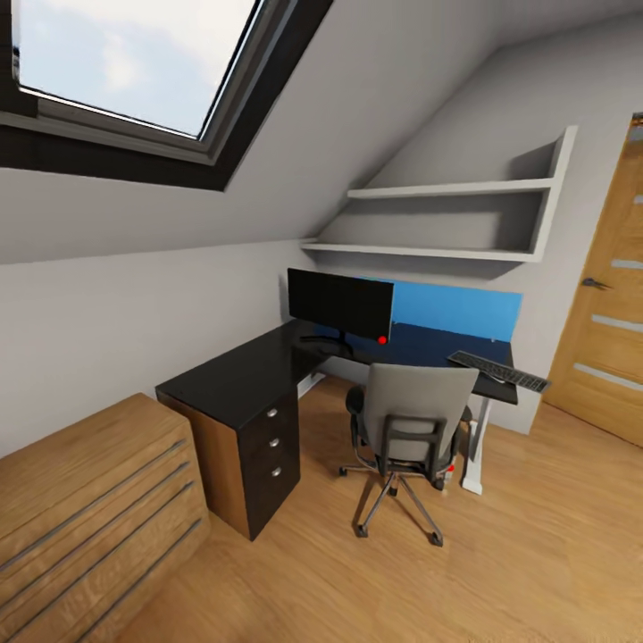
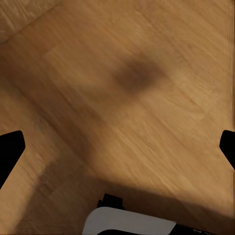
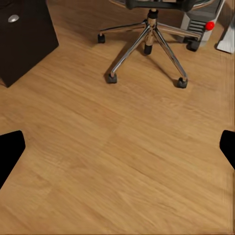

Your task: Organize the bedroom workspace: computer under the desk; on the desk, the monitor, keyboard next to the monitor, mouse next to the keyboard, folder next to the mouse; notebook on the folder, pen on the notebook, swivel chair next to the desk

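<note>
a skylight window (image 1: 134, 62) is letting in sky above the sloped wall at the left. below it one light-wood chest (image 1: 85, 509) is showing four long bar handles. next, one black l-shaped desk (image 1: 241, 375) is standing in the corner, its pedestal carrying three drawers, each with one round silver knob. one monitor (image 1: 340, 304) is standing upright on the desk, one red dot glowing at its lower corner. two wall shelves (image 1: 451, 219) are hanging above a blue panel (image 1: 464, 308). one swivel chair (image 1: 413, 427) is sitting pushed up to the desk, back toward the camera. one keyboard (image 1: 498, 371) is lying on the desk's right end, one end jutting past the edge. one wooden door (image 1: 607, 339) is closing off the far right.

the left gripper (image 2: 117, 147) is hanging over bare wood floor (image 2: 147, 98), its two fingertips spread wide with nothing between them. the right gripper (image 3: 117, 147) is likewise spread wide and empty, above floor near the chair's five-star base and a grey box with a red dot (image 3: 199, 24) beyond it.
</note>
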Robot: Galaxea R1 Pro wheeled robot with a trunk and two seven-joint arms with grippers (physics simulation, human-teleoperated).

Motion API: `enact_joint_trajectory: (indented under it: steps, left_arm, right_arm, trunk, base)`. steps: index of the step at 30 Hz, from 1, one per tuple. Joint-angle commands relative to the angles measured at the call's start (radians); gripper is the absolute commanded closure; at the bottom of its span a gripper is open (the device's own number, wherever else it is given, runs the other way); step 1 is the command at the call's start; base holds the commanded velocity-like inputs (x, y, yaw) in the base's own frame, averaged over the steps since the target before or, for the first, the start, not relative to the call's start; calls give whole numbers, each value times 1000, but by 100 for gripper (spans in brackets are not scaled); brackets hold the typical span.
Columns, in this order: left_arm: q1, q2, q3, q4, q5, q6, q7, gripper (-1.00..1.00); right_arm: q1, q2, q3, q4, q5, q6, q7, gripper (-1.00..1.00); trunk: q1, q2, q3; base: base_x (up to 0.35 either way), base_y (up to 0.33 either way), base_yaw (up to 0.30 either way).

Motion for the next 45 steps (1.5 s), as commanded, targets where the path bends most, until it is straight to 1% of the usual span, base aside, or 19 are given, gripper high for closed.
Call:
enact_joint_trajectory:
  steps: [1,20,25,29,36,45]
  left_arm:
    - [0,0,1,-2,1,-1,0,-100]
    - [0,0,1,-2,2,-1,0,-100]
    - [0,0,1,-2,2,-1,0,-100]
    - [0,0,1,-1,2,-1,0,-100]
    - [0,0,1,-1,2,-1,0,-100]
    - [0,0,1,-1,2,-1,0,-100]
  right_arm:
    - [-1,0,-1,1,0,-3,1,-100]
    - [-1,0,-3,1,-1,3,-1,-100]
    - [-1,5,-16,2,-2,10,-3,-100]
    - [-1,8,-21,2,-2,23,-4,-100]
    - [-1,10,-22,-2,-5,105,-4,-100]
    - [-1,8,-22,-5,-36,119,-3,-100]
  trunk:
    - [0,-1,0]
    - [0,-1,19]
    - [0,-1,20]
    - [0,-1,18]
    - [0,-1,10]
    - [0,-1,-1]
  base:
    - [1,-1,-240]
    - [0,0,-246]
    - [0,0,-289]
    - [0,0,-274]
    - [0,0,-214]
    - [0,0,-193]
